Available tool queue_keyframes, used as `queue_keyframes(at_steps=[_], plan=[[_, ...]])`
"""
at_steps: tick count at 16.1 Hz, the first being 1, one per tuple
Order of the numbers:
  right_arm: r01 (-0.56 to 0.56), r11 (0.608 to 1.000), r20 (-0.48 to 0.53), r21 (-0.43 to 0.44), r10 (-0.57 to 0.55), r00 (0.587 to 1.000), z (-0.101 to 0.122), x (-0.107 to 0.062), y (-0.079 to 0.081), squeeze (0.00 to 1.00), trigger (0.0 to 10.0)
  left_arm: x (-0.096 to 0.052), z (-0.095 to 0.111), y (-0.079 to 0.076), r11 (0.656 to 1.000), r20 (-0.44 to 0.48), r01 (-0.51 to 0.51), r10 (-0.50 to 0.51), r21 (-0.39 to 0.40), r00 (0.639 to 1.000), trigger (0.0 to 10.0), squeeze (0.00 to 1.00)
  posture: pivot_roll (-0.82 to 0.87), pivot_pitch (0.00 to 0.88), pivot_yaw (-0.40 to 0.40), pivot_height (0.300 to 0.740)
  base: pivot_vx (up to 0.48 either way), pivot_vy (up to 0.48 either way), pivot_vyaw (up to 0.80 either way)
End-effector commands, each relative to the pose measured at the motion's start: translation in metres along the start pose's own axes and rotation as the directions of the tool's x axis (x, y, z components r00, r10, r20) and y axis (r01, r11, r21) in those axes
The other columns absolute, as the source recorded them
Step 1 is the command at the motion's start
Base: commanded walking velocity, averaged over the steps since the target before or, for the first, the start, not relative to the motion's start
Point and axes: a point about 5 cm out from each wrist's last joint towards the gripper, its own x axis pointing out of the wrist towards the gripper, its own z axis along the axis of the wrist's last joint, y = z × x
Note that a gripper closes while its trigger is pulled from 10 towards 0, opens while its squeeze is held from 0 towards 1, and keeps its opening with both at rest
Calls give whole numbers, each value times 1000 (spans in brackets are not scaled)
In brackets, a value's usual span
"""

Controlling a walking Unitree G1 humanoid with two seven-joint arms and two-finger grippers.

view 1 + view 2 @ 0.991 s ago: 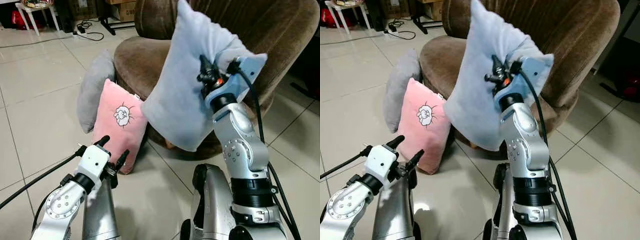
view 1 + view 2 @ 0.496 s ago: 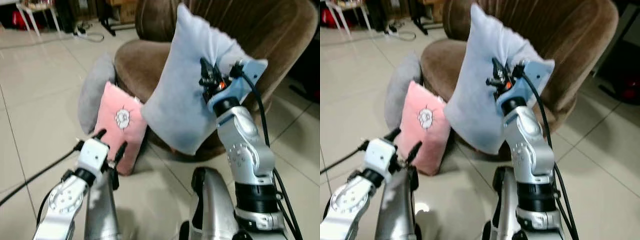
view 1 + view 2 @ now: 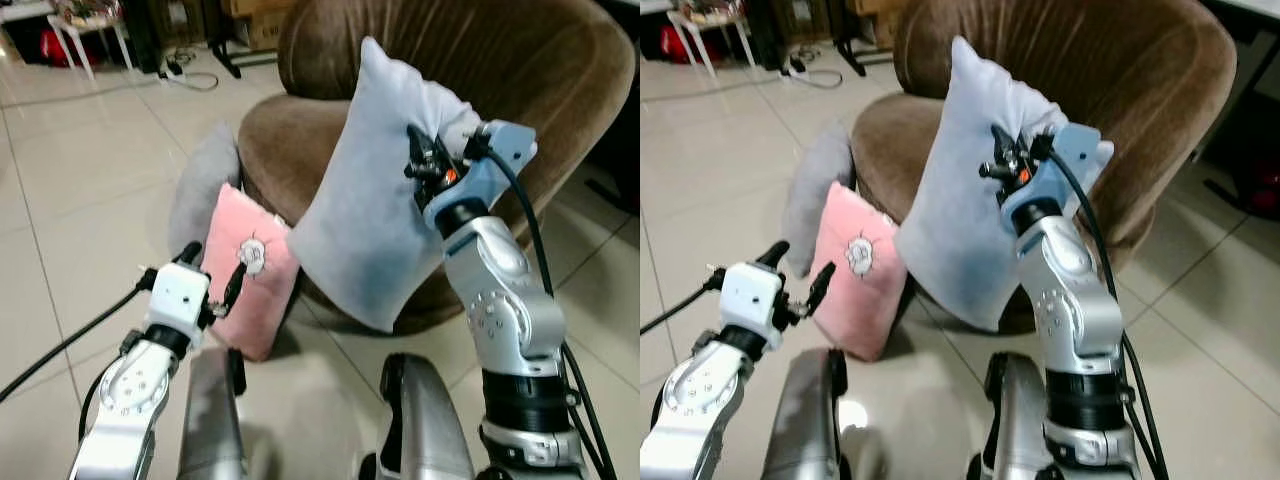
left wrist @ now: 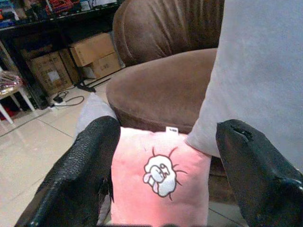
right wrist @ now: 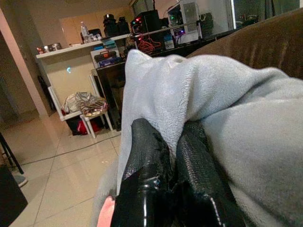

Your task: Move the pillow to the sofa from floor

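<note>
Right gripper (image 5: pixel 165 156) is pinching the light blue pillow (image 3: pixel 370 200) by a bunched fold near one edge, both black fingers (image 5: pixel 144 156) pressed tight together on the plush. The pillow is hanging in the air off the raised right arm, clear of the tiled floor (image 3: pixel 80 200), its lower corner dangling in front of the brown sofa (image 3: pixel 300 130) seat edge and its upper part overlapping the backrest from the head camera's angle. It is not resting on the cushion yet.

Left gripper (image 4: pixel 165 156) is hovering low with fingers spread wide and empty, pointing at the pink pillow (image 3: pixel 250 270), which is leaning against the sofa base on the floor. A grey pillow (image 3: pixel 200 185) is leaning just behind the pink one.

Progress, as a judgement: the pickup is done and the lift is done; the carry is nearly finished. What is left is bringing the blue pillow over the seat, lowering it and letting go. The pink and grey ones are sitting on the floor, untouched.
</note>
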Motion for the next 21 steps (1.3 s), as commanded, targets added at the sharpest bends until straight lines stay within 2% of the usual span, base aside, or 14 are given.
queue_keyframes(at_steps=[1,7,11,15,17,21], plan=[[-18,1000,50,-8,18,999,12,-1,4,0,10000,0,3,2,1000,6,-15,15,10,1000,10000,0,57,0,-65,520,0,0,0],[-9,1000,94,2,9,996,24,-1,4,0,10000,4,9,3,1000,25,-18,18,10,1000,10000,0,52,0,-57,575,0,0,0],[-5,998,135,63,-4,991,32,-1,4,0,10000,7,10,1,1000,33,-6,6,9,999,10000,0,44,0,-49,615,0,0,0],[26,998,130,60,-34,991,32,-4,-2,0,10000,7,9,2,1000,30,-17,17,14,999,10000,0,39,0,-46,650,0,0,0],[60,998,103,23,-62,993,25,-9,-11,0,10000,8,9,3,1000,24,-24,24,16,999,10000,0,38,0,-44,670,0,0,0],[75,997,88,22,-77,993,20,-13,-15,0,10000,9,9,3,999,29,-25,24,34,999,10000,0,38,0,-37,705,0,0,0]])
